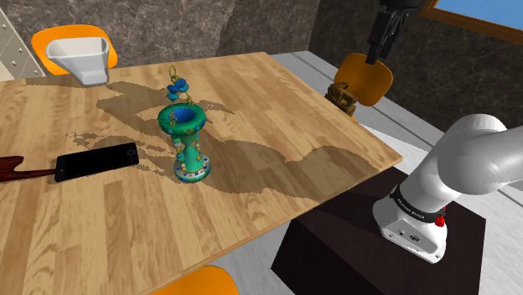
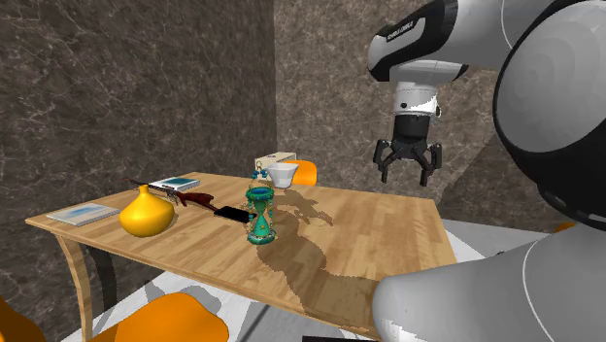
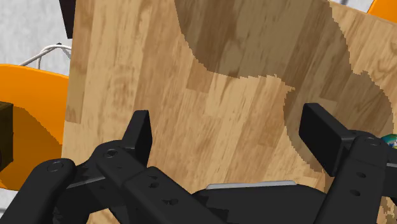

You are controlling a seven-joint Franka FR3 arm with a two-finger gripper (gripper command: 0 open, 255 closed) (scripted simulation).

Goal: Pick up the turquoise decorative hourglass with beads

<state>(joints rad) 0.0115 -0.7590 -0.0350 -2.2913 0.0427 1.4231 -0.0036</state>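
Observation:
The turquoise hourglass (image 1: 189,138) stands upright near the middle of the wooden table (image 1: 251,209), with green and blue rims and beaded trim. In the second exterior view the hourglass (image 2: 260,216) sits well back from the table's front edge. My gripper (image 2: 408,167) hangs open high above the table, well off to that view's right of the hourglass. From the shoulder view the gripper (image 1: 373,53) is at the top right. The wrist view has both fingers (image 3: 141,130) spread wide over bare wood, gripper (image 3: 232,135) holding nothing; a sliver of the hourglass (image 3: 389,141) peeks past one finger.
A black phone (image 1: 96,161) lies beside the hourglass, with a dark red object (image 1: 12,168) next to it. A white bowl (image 1: 80,57) stands at the table's far end. A yellow vase (image 2: 146,216) and books (image 2: 83,214) sit further along. An orange chair (image 1: 366,77) stands beyond the table's edge.

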